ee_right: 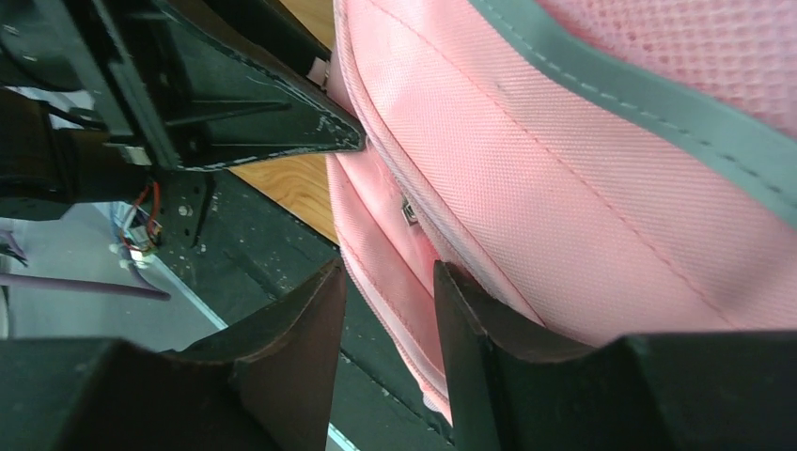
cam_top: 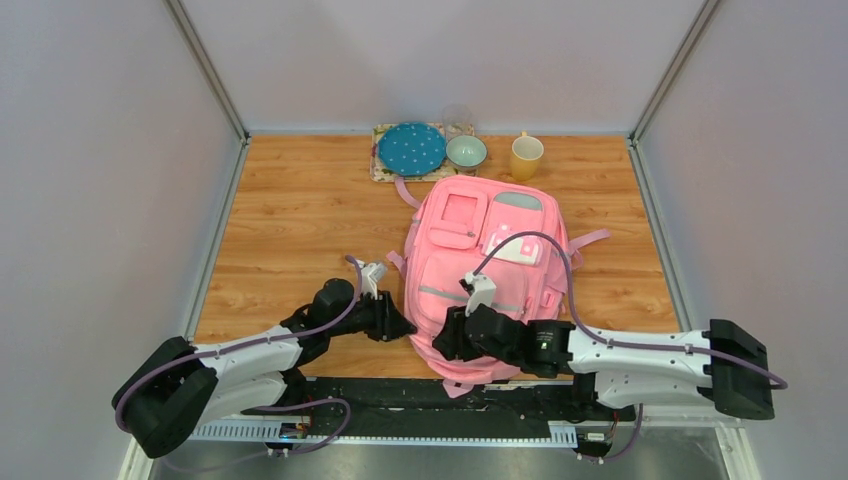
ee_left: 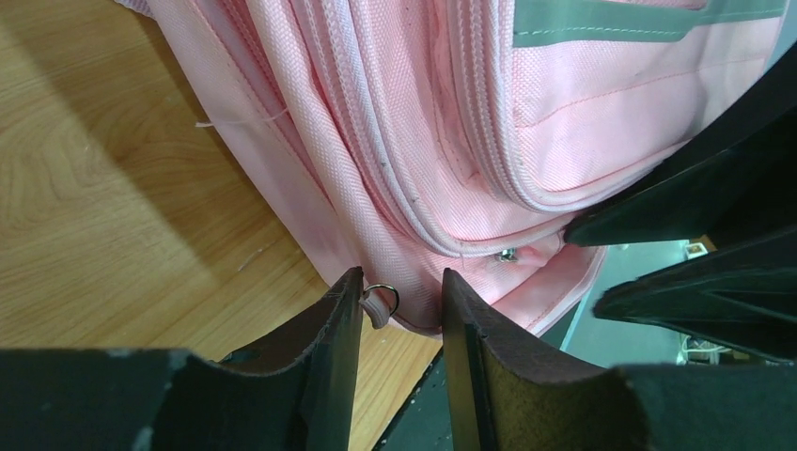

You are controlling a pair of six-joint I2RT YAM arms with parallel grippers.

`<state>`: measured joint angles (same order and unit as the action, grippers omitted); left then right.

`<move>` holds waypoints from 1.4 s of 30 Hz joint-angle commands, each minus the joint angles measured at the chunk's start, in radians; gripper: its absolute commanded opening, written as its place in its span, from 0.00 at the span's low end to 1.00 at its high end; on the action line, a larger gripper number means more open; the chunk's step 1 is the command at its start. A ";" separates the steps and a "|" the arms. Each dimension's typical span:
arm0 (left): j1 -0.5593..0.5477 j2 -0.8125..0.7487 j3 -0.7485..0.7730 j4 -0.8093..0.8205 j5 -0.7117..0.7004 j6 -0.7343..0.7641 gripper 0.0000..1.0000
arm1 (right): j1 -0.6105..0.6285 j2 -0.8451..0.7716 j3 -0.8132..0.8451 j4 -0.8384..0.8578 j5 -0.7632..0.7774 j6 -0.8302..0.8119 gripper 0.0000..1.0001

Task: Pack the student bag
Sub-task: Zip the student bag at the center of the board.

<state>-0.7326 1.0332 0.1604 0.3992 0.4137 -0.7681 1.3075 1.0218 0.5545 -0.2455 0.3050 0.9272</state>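
The student bag [cam_top: 490, 260], a pink backpack with grey trims, lies flat on the wooden table with its top toward the arms. My left gripper [cam_top: 405, 325] sits at the bag's near left corner. In the left wrist view the left gripper [ee_left: 402, 277] is open, and a small pink zip pull with a metal ring [ee_left: 381, 303] rests against its left finger, unpinched. My right gripper [cam_top: 440, 345] is at the bag's near edge. In the right wrist view the right gripper [ee_right: 389, 271] is open, and the bag's [ee_right: 564, 169] seamed edge passes between its fingers, with a gap beside the left one.
At the back of the table stand a blue dotted plate [cam_top: 411, 148], a green bowl [cam_top: 466, 151], a yellow mug [cam_top: 525, 157] and a clear glass [cam_top: 458, 120]. A black rail [cam_top: 400, 390] runs along the near edge under the bag's top end. The two grippers are close together.
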 commanded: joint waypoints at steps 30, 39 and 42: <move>-0.033 0.014 -0.045 -0.046 0.077 0.087 0.01 | 0.067 0.454 0.220 -0.173 0.287 -0.039 0.26; -0.034 -0.036 -0.041 -0.065 0.025 0.066 0.31 | 0.084 0.463 0.259 -0.236 0.318 -0.030 0.00; -0.033 -0.099 -0.036 -0.051 -0.050 0.027 0.52 | 0.093 0.397 0.231 -0.233 0.313 -0.024 0.00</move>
<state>-0.7513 1.0019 0.1379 0.3759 0.3851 -0.7177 1.4006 1.4796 0.8040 -0.4377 0.5301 0.8989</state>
